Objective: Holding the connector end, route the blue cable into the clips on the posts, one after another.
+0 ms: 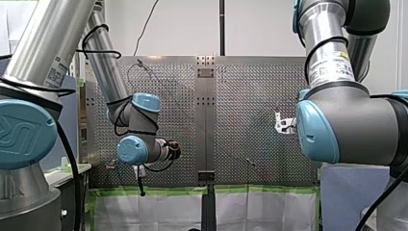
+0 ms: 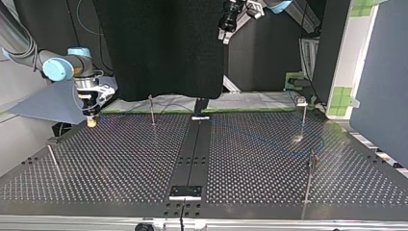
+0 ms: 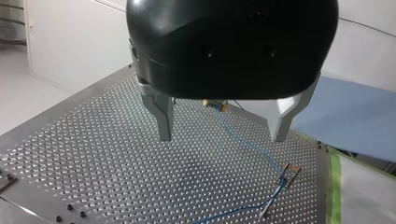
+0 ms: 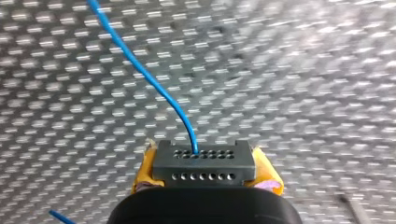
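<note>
Where right gripper [image 2: 91, 120] holds connector [image 4: 204, 164], table edge [image 2: 67, 131].

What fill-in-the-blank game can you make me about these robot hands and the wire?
1. The cable coming out of the connector is coloured ____.
2. The right gripper squeezes the connector between two pads that are ____ in colour.
3. The left gripper holds nothing, and its metal fingers are ____, not shut.

Missing words: blue, yellow, open.
</note>
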